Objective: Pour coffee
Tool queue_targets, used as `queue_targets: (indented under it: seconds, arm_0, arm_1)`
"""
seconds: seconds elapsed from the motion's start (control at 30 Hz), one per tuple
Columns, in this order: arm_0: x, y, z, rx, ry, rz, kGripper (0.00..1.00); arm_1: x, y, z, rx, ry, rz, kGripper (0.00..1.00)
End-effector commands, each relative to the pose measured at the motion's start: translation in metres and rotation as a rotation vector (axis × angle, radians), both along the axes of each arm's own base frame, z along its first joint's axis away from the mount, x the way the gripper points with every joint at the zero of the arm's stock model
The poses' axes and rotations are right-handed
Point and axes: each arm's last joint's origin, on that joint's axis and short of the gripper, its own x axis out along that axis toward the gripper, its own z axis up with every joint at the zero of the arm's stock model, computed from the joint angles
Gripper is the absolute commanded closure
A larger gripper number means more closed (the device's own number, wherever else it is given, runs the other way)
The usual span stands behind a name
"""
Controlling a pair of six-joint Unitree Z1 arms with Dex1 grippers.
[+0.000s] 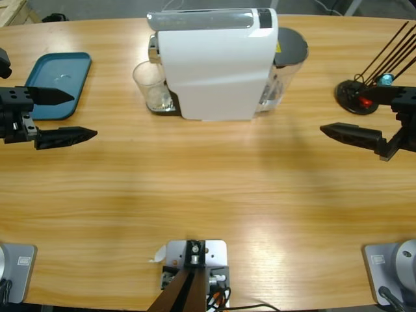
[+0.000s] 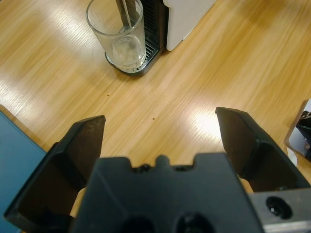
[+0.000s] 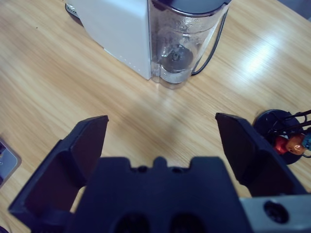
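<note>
Centrally on the bench (image 1: 208, 188), a clear glass tumbler (image 1: 151, 87) stood on the drip tray of a white coffee machine (image 1: 218, 65), seemingly empty, only a pale film at its bottom; no amber coffee discernible. Left end effector (image 1: 68, 116) hovered beside a blue tray (image 1: 58, 81), jaws wide apart, gripping nothing. Right end effector (image 3: 160, 141) likewise agape and empty, near a capsule holder (image 1: 356, 96).
</note>
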Motion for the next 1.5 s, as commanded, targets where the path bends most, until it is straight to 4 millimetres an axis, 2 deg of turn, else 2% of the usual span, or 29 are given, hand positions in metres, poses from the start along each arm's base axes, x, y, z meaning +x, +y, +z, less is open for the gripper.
queue_targets:
  seconds: [0.03,0.33,0.8,1.2,1.5]
  arm_0:
    - [-0.003,0.001,-0.017,0.034,0.046,0.011,0.009]
    - [-0.014,0.0,-0.013,0.032,0.012,-0.013,0.009]
    - [-0.012,0.001,-0.015,0.065,0.004,0.019,0.009]
    - [-0.01,0.0,-0.02,0.076,0.029,0.023,0.009]
    - [-0.012,0.001,-0.021,0.078,0.03,0.024,0.009]
  arm_1:
    - [0.004,0.006,-0.015,-0.038,0.051,0.018,0.0]
    - [0.003,0.005,-0.015,-0.039,0.052,0.017,0.0]
    - [0.0,0.003,-0.019,-0.032,0.062,0.008,0.0]
    - [-0.011,-0.008,-0.014,0.043,-0.008,-0.015,0.0]
    - [-0.011,-0.006,-0.014,0.046,-0.011,0.014,0.0]
